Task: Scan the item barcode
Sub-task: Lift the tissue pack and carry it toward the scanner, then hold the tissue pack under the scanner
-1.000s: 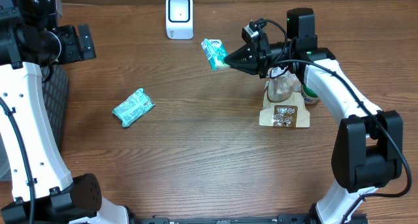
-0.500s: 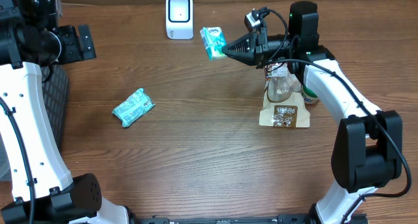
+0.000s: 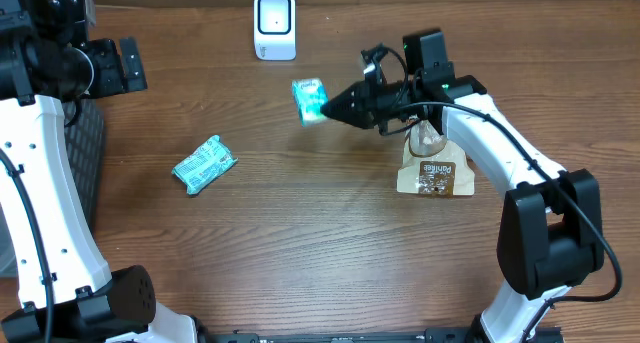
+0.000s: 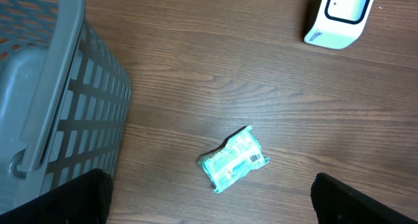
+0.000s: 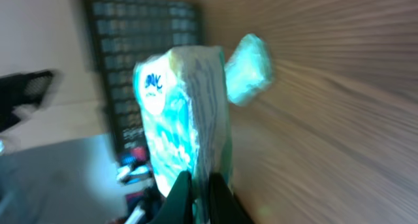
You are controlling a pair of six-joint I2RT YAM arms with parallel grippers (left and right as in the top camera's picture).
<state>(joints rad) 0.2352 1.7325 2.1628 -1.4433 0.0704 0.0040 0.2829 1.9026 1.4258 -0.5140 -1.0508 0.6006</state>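
right gripper (image 3: pixel 329 105) clamped on teal packet (image 3: pixel 309 100), held in the air near the white scanner (image 3: pixel 274 25), not touching it
right wrist view is blurred: fingertips (image 5: pixel 185 192) pinch the packet's lower edge. brown bag (image 3: pixel 435 173) lies under the right arm. second packet (image 3: pixel 204 164) flat on the table (image 3: pixel 300 243), well to the left. left gripper (image 3: pixel 118 65) wide open, empty, beside the grey basket (image 4: pixel 59 100).

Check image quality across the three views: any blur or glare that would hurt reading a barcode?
Right wrist: badly smeared, the held packet and the background streaked, the right fingers dark at the bottom edge. Overhead: evenly lit, no glare, the held packet slightly soft. Left wrist: sharp, bars visible on the loose packet.
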